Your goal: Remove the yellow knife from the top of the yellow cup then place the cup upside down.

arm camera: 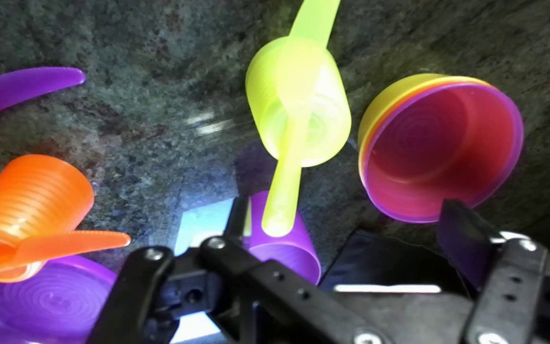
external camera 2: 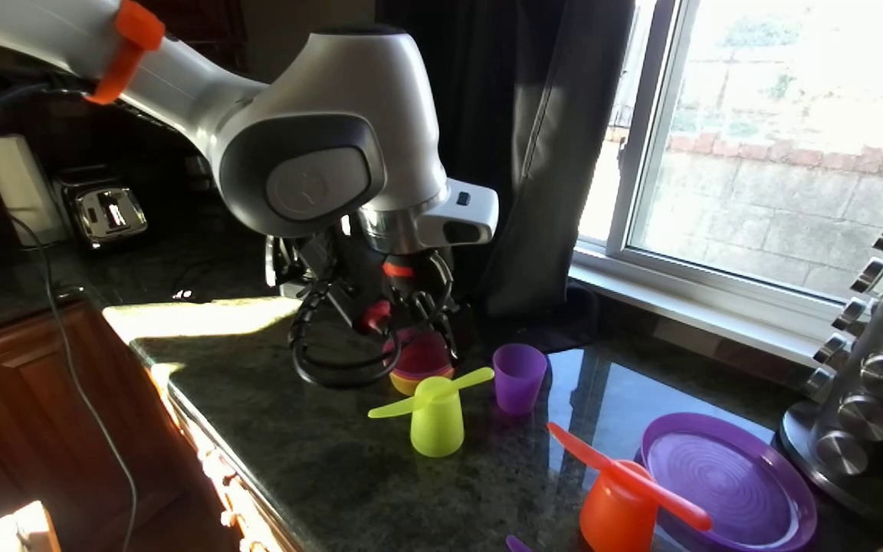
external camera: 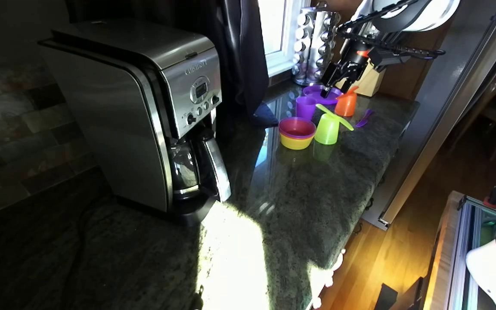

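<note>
Yellow-green plastic knife (arm camera: pixel 298 112) across the cup (arm camera: pixel 330 117) | likely light, stiff, slippery | pinch its overhanging handle (arm camera: pixel 286 186) | your pincer (arm camera: pixel 345 210) gapes wide, empty

We note strong daylight via window (external camera 2: pixel 771 138), overexp. in both exterior views. Tabletop (external camera: pixel 304 206) mostly dim, w/ blown-out light patch nr coffee maker (external camera: pixel 114 112); curtain (external camera 2: pixel 522 153) v. dark. Wrist view: we find blue-white tabletop glare, highlights on yellow cup (arm camera: pixel 334 95) washed out.
</note>
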